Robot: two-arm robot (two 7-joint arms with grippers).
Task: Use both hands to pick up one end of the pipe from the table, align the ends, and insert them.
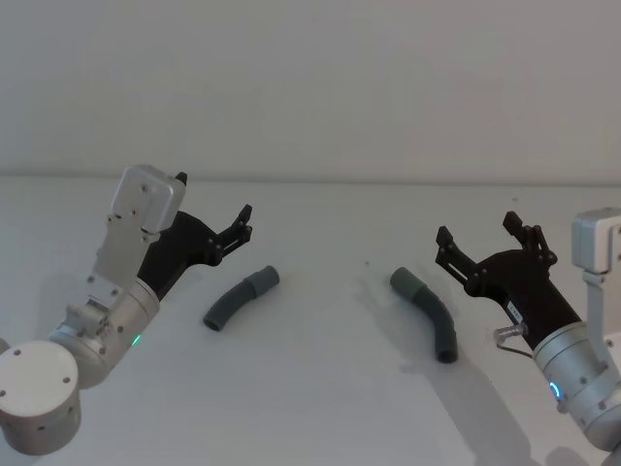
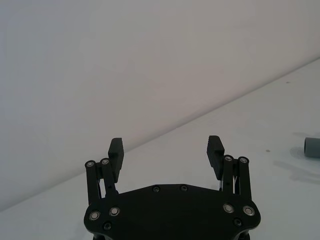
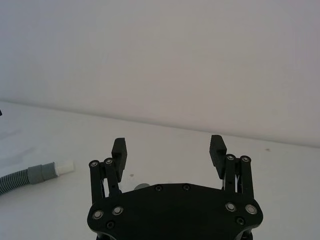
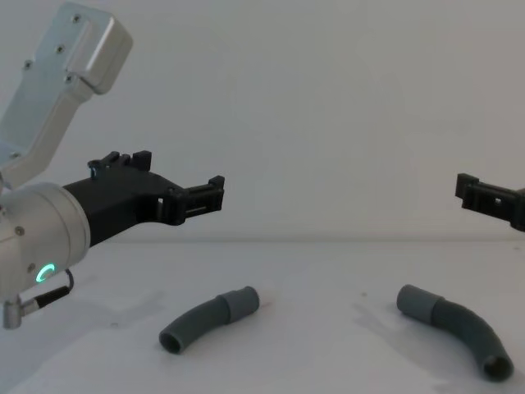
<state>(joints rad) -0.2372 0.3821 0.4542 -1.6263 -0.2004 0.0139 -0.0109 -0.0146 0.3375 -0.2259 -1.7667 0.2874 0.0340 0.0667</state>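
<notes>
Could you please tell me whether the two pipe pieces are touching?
Apart. The head view shows bare table between the left pipe piece and the right pipe piece.

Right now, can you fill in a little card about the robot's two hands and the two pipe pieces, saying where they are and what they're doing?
left hand: open, up in the air, holding nothing
right hand: open, up in the air, holding nothing
left pipe piece: lying on the table, untouched
right pipe piece: lying on the table, untouched
ends: left cuff and right cuff point toward each other, a gap between them, not joined
white spigot: on the left cuff
</notes>
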